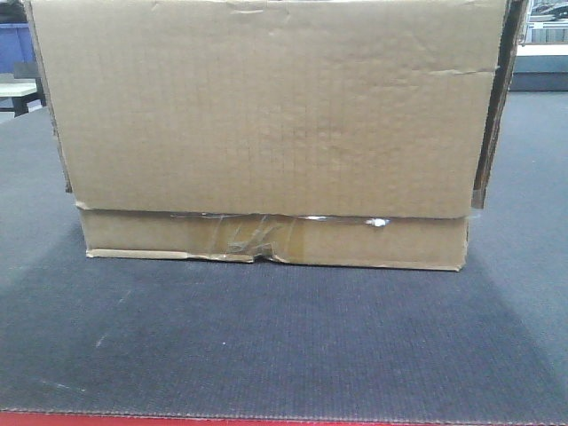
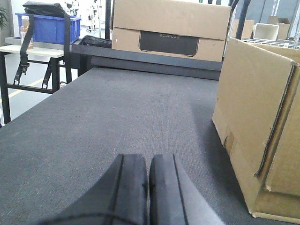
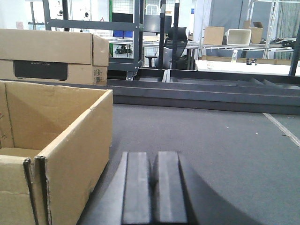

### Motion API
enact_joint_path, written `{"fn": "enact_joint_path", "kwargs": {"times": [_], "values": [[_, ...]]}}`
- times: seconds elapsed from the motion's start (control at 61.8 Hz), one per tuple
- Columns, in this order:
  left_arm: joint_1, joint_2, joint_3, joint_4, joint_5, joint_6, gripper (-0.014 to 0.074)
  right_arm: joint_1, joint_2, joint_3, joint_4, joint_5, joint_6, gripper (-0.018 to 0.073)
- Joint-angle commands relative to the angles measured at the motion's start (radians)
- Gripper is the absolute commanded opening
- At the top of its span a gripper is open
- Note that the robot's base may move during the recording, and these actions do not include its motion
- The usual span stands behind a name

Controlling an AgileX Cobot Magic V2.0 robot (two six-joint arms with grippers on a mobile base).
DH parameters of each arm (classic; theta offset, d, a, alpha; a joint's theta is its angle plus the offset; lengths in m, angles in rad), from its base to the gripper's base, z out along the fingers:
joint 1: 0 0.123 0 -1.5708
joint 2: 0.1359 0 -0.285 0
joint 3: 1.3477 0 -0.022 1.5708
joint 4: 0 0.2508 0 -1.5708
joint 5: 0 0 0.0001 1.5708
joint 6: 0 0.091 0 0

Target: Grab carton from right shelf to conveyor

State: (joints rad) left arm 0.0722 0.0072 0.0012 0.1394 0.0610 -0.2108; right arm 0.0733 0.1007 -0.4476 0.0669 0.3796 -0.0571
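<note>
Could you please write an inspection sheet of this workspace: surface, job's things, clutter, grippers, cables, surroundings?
Surface: the conveyor belt, dark grey and woven, bare in front of the carton; red front edge visible.
Job's things: the carton stands on the belt, open at the top in the right wrist view, crinkled tape along its lower seam. The right shelf is not identifiable.
Clutter: a second box with a dark label beyond the belt's far end.
Grippers: left gripper and right gripper are both shut, empty, either side of the carton.
Cables: a black one curves across the bottom of the left wrist view; black straps hang from a side table.
Surroundings: blue bin, dark rack uprights, benches.
</note>
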Motion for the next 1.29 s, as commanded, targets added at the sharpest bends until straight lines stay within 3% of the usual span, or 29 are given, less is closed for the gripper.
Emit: {"fn": "enact_joint_path", "kwargs": {"times": [0.0, 0.129, 0.323, 0.582, 0.647, 1.278], "values": [[0.003, -0.007, -0.001, -0.001, -0.026, 0.000, 0.0015, -0.003, -0.004, 0.001, -0.024, -0.022, -0.008, -0.0070], [0.003, -0.007, -0.001, -0.001, -0.026, 0.000, 0.0015, -0.025, -0.004, 0.025, -0.052, -0.052, -0.016, -0.0070], [0.003, -0.007, -0.001, -0.001, -0.026, 0.000, 0.0015, -0.123, -0.019, 0.212, -0.027, -0.270, -0.016, -0.0070], [0.003, -0.007, -0.001, -0.001, -0.026, 0.000, 0.0015, -0.131, -0.101, 0.448, -0.006, -0.424, -0.016, -0.0070], [0.003, -0.007, -0.001, -0.001, -0.026, 0.000, 0.0015, -0.131, -0.101, 0.448, -0.006, -0.364, -0.016, -0.0070], [0.003, -0.007, -0.001, -0.001, -0.026, 0.000, 0.0015, -0.131, -0.101, 0.448, -0.006, -0.366, -0.016, -0.0070]]}}
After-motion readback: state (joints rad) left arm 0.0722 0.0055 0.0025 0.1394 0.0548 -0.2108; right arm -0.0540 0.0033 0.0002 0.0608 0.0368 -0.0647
